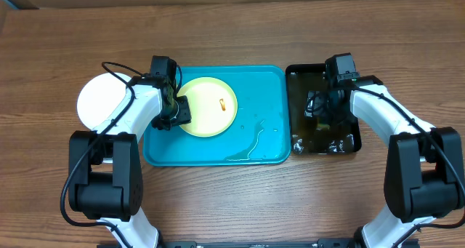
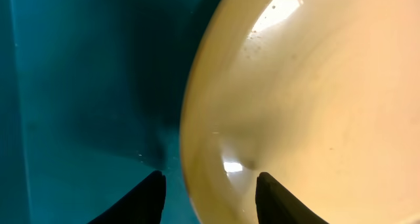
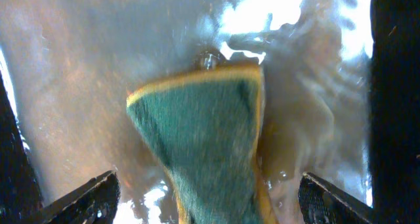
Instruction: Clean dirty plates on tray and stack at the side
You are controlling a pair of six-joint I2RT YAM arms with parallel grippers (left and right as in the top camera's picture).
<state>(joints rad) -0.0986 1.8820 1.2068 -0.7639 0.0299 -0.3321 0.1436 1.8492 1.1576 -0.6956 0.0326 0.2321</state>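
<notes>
Nearest the arm bases, the wooden worktop (image 1: 232, 204) carries the turquoise tray (image 1: 218, 150), with a thin puddle of water (image 1: 251, 146) on the near right of its floor. Farther in, toward the tray's left side, lies the pale yellow-green plate (image 1: 211, 106), flat, with a small orange smear (image 1: 222, 103) right of its middle.

The left gripper (image 1: 178, 111) sits at this plate's left edge. In the left wrist view its jaws stand apart and straddle the rim: one finger is over the blue tray floor, the other over the plate's surface, and neither presses the rim.

Left of the tray, apart from it, a white plate (image 1: 98, 102) rests on the worktop, partly under the left arm — whether another lies beneath it cannot be told.

Right of the tray, just beside it, is the black tray (image 1: 288, 110) of water. The right gripper (image 1: 323, 106) reaches down into it; the right wrist view shows its jaws spread wide, with a green sponge (image 3: 203, 132), edged in yellow, lying in the water between them.
</notes>
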